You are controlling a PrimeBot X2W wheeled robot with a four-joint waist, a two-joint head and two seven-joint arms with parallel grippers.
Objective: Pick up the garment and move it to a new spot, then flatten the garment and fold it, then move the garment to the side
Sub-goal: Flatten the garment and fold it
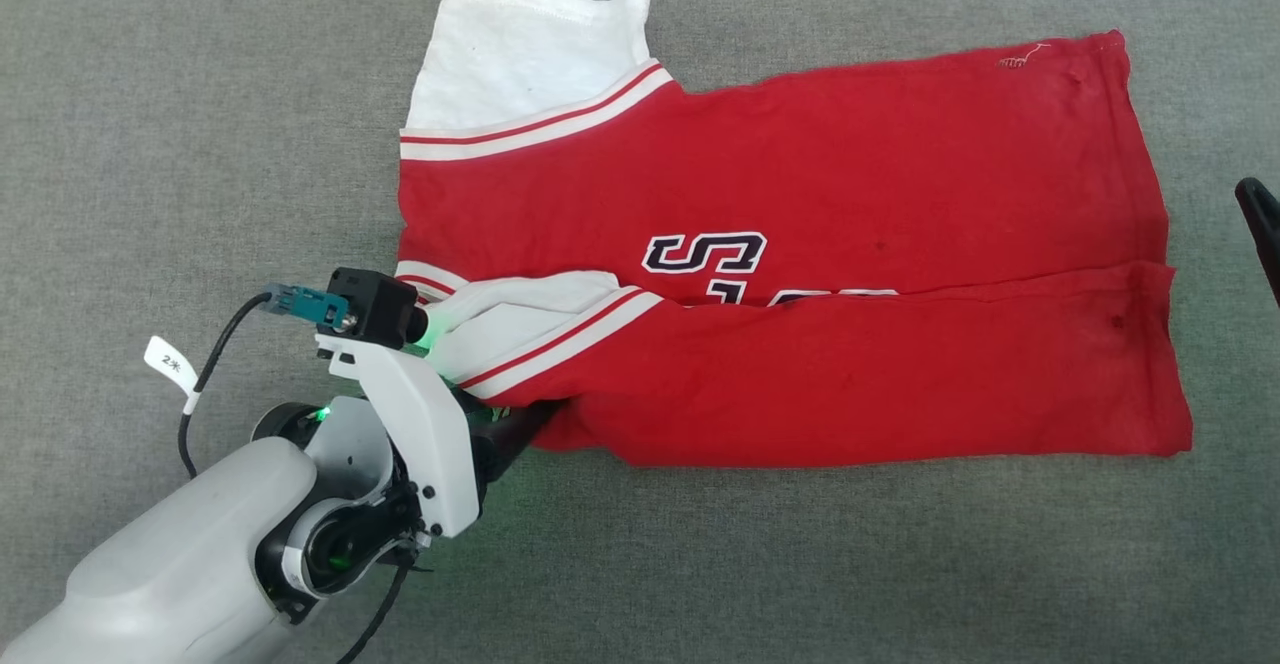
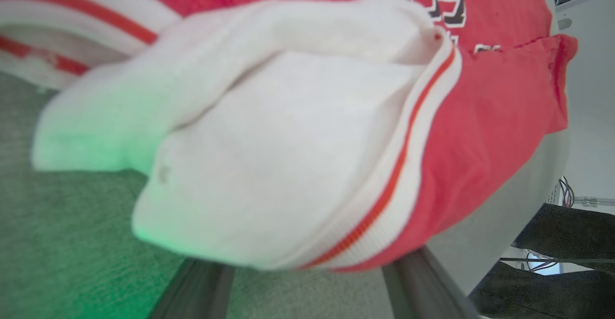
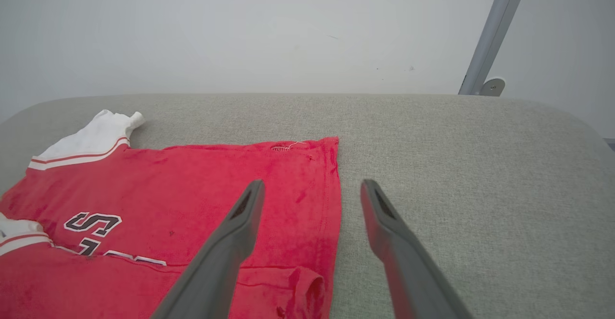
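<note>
Head view: the grey fabric surface point(image 1: 180, 84) carries the garment point(image 1: 850, 164) lying flat at centre. Its long axis runs left to right, with the white sleeves toward the robot's left and the hem toward its right. The near long edge is folded over onto the lettering. The left gripper point(image 1: 525, 422) sits at the near-left corner, fingers spread, tips hidden under the folded sleeve. The right gripper point(image 3: 312, 189) hovers by the hem end, fingers spread, holding nothing.
</note>
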